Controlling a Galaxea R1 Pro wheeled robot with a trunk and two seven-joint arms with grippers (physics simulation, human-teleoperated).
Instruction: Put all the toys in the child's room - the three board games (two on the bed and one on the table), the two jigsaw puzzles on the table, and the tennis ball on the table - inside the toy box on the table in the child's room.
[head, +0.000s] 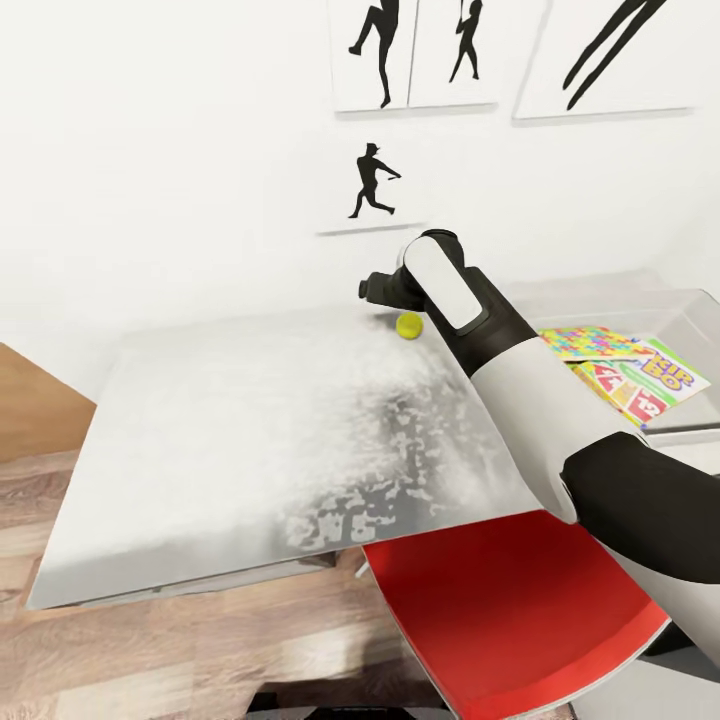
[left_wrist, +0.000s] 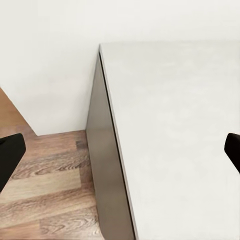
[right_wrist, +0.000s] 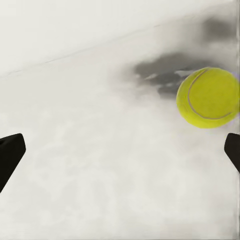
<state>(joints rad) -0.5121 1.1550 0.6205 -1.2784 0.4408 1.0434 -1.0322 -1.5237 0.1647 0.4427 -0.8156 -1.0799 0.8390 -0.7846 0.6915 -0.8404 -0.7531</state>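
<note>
1. The right arm (head: 520, 370) reaches forward over the pale grey worktop (head: 250, 430) toward the white wall.
2. The right hand (right_wrist: 120, 150) is wide open and holds nothing; its two dark fingertips (right_wrist: 10, 152) show at the opposite edges of the right wrist view.
3. The tennis ball (head: 410, 325) lies on the worktop near the wall, just beside the end of the right arm; between the spread fingers it sits close to one of them, not touched.
4. The toy box (head: 690, 310) stands at the right on the worktop. Inside it lie a jigsaw puzzle (head: 590, 343) and the Skip-Bo board game (head: 640, 380).
5. The left hand (left_wrist: 120, 150) is also wide open and empty, above the worktop's edge and the wooden floor (left_wrist: 45, 200).
6. A red chair seat (head: 500, 610) is below the worktop's front edge.
</note>
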